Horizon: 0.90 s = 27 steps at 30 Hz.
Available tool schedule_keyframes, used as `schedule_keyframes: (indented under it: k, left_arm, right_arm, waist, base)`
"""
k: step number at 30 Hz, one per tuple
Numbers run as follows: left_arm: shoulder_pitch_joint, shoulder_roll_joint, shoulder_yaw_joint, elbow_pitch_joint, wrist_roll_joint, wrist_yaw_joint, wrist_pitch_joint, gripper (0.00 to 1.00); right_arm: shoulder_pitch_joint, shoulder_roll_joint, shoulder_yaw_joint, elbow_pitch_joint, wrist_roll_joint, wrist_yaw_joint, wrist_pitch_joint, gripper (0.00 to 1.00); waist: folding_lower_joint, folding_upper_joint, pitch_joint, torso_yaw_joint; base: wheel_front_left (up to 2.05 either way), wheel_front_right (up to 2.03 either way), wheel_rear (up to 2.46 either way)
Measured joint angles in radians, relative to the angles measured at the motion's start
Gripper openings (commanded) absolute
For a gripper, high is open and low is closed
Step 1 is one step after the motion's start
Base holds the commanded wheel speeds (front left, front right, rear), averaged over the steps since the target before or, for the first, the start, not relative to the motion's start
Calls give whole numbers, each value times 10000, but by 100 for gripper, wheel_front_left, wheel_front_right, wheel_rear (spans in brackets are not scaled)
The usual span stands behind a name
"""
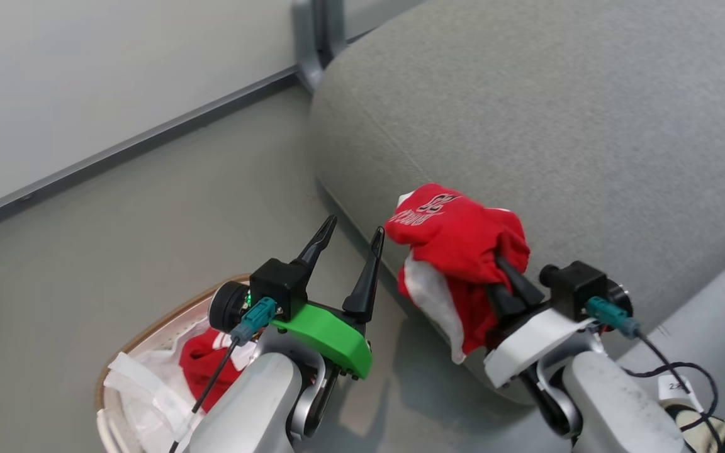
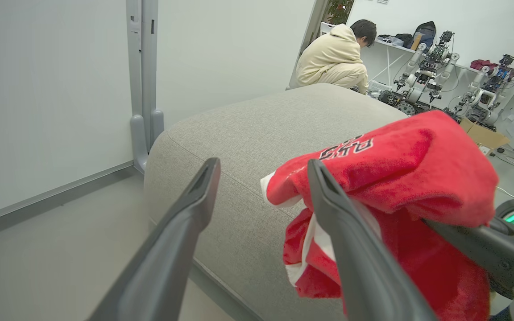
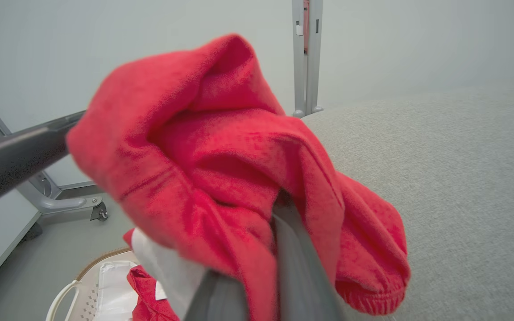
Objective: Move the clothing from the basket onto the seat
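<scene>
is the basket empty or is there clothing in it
Not empty: a red clothing piece lies inside the basket on the white liner; the right gripper holds a red jersey.

- The red jersey (image 1: 457, 251) is scrunched into a lump, with black-and-white lettering on top and a white panel hanging down the near side. It's pinched by the right end effector (image 1: 508, 277), right at the seat's near-left edge. Can't tell if it's actually resting on the cushion.
- A second red-and-white bundle (image 1: 202, 365) is sitting crumpled inside the basket.
- The basket (image 1: 148, 327) is oval and cream, with holes in the wall and a brown rim. It's on the floor, near and left of the seat.
- The seat (image 1: 557, 126) is a big light grey cushion with rounded edges and a stitched seam, filling the far right.
</scene>
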Motion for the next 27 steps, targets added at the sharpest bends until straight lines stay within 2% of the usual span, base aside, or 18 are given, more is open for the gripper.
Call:
schedule_keyframes:
  k: [3, 6, 8, 10, 18, 23, 27]
  left_arm:
    - [-1, -2, -23, 107, 50, -12, 0, 100]
    - [-57, -6, -59, 286, 140, -13, 0, 100]
    - [-267, -6, -96, 485, 274, -42, 0, 100]
    - [-396, -6, -109, 568, 353, -42, 0, 100]
    - [-1131, -6, -79, 828, 867, -4, 0, 100]
    - [-1603, -2, -61, 922, 1162, -2, 0, 100]
    - [-1929, 0, -77, 1032, 1348, 0, 0, 100]
  right_arm:
    - [-134, -203, -385, -4, -6, 0, 0, 0]
    - [-811, -685, -700, 113, -130, 0, 0, 0]
    - [-1871, -1363, -1099, 357, -267, 0, 0, 0]
    - [-2461, -1760, -1310, 631, -282, 0, 0, 0]
    - [-5035, -3080, -1896, 2253, -347, 0, -2, 0]
    - [-6201, -3519, -1856, 3325, -462, 2, 0, 0]
    - [-6968, -3632, -1774, 4126, -443, 2, 0, 0]
  waist:
    - [0, 0, 99, -405]
    - [0, 0, 325, -590]
    - [0, 0, 610, -646]
    - [0, 0, 798, -616]
    - [0, 0, 1923, -102]
    - [0, 0, 2785, 317]
    - [1, 0, 3487, 652]
  base:
    - [0, 0, 0]
    - [0, 0, 0]
    - [0, 0, 0]
    - [0, 0, 0]
    - [0, 0, 0]
    - [0, 0, 0]
    - [0, 0, 0]
